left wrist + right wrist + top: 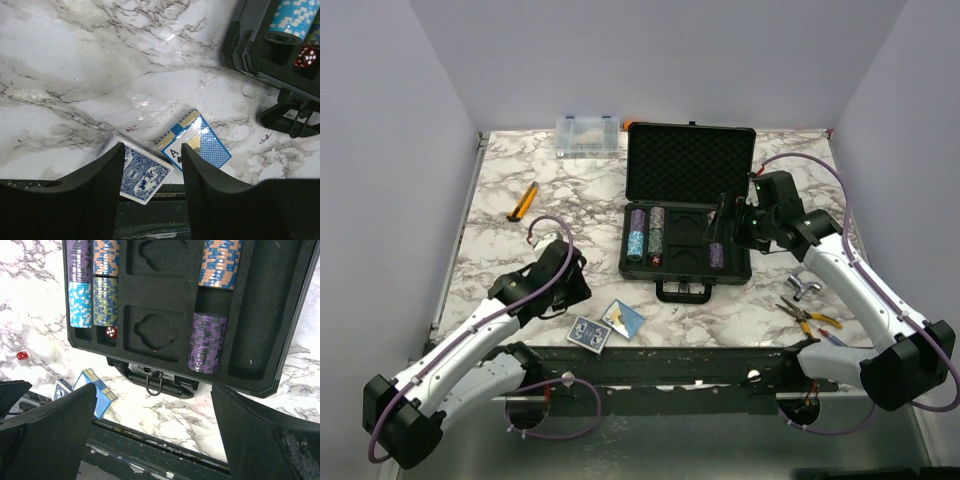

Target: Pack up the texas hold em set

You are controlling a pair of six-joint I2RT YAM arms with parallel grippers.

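Lower centre of the top view, a blue-backed card deck (588, 333) and a second deck (623, 318) lie loose on the marble desk (520, 250), just lower right of the left end effector (152, 165), which is released with nothing between its fingers. Mid-frame the black case (685, 275) sits open with chip stacks (647, 232) in its tray's left slots, and the right end effector (154, 387) is spread wide and empty above its right side. The foam-lined lid (690, 165) stands raised behind.

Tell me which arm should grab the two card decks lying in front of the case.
Left. The left hand hovers open right above the blue-backed deck, its fingers framing it, with the boxed deck just beside. The right hand is open over the case, farther from both.
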